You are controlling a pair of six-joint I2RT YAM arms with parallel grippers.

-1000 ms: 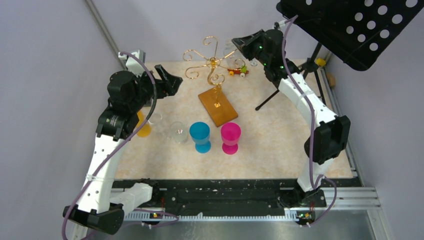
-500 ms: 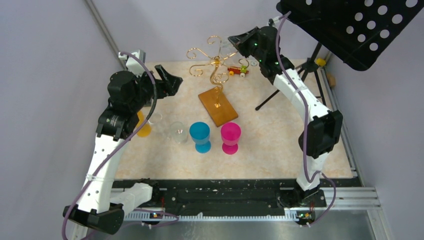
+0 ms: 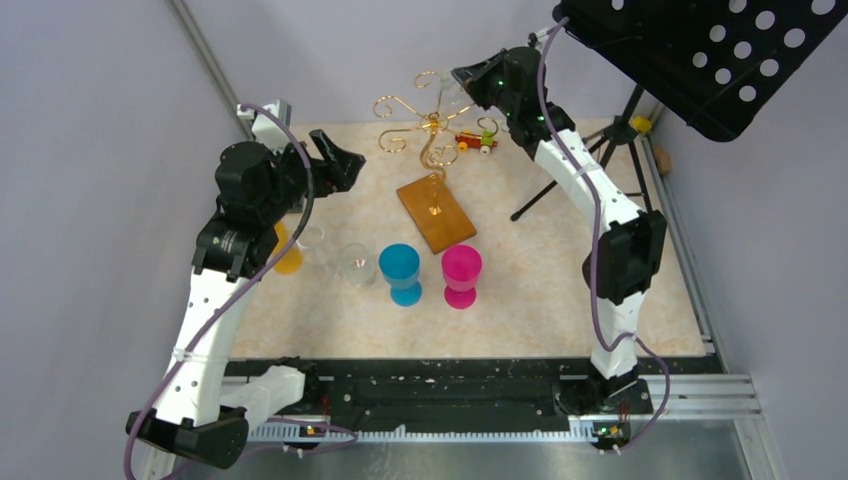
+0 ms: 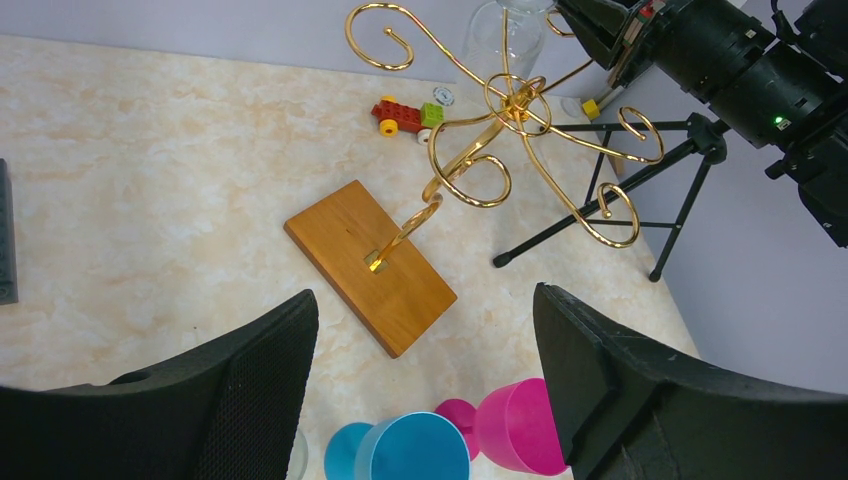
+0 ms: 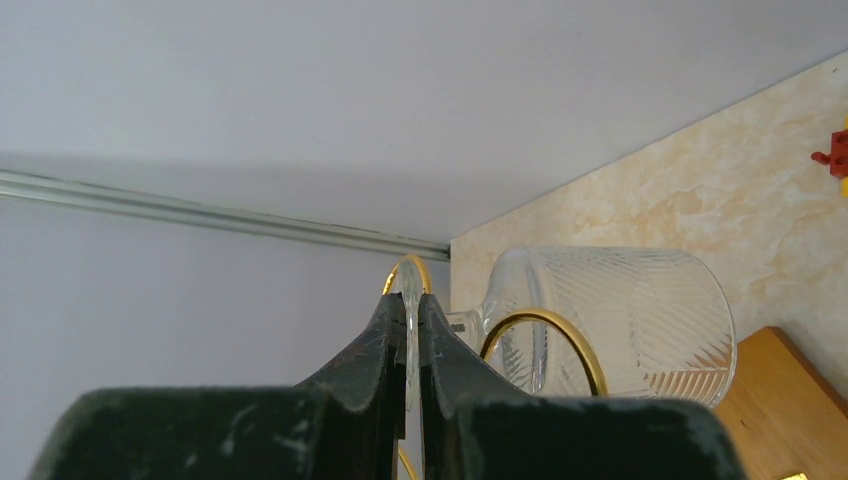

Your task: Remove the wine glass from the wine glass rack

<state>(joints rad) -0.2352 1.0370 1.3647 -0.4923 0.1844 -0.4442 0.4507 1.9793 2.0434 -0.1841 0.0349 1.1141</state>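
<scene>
The wine glass rack [image 3: 431,150], gold wire with curled arms, stands on its wooden base [image 3: 437,215] at the table's middle back. It also shows in the left wrist view [image 4: 512,100]. A clear cut wine glass [image 5: 610,320] hangs bowl-down at a far arm of the rack [image 3: 452,98]. My right gripper [image 5: 412,312] is shut on the glass's thin foot, next to a gold loop [image 5: 545,322]. In the top view my right gripper [image 3: 464,79] is at the rack's far right top. My left gripper [image 3: 345,166] is open and empty, left of the rack [image 4: 425,385].
A blue cup [image 3: 402,270], a pink cup [image 3: 461,272], a clear glass [image 3: 356,263] and an orange cup [image 3: 287,258] stand in a row nearer the front. A black music stand [image 3: 700,50] on a tripod stands at the back right. A small toy [image 3: 476,142] lies behind the rack.
My right gripper has moved a little toward the back left while shut on the glass's foot. The rack's top shifted slightly. The left arm has not moved.
</scene>
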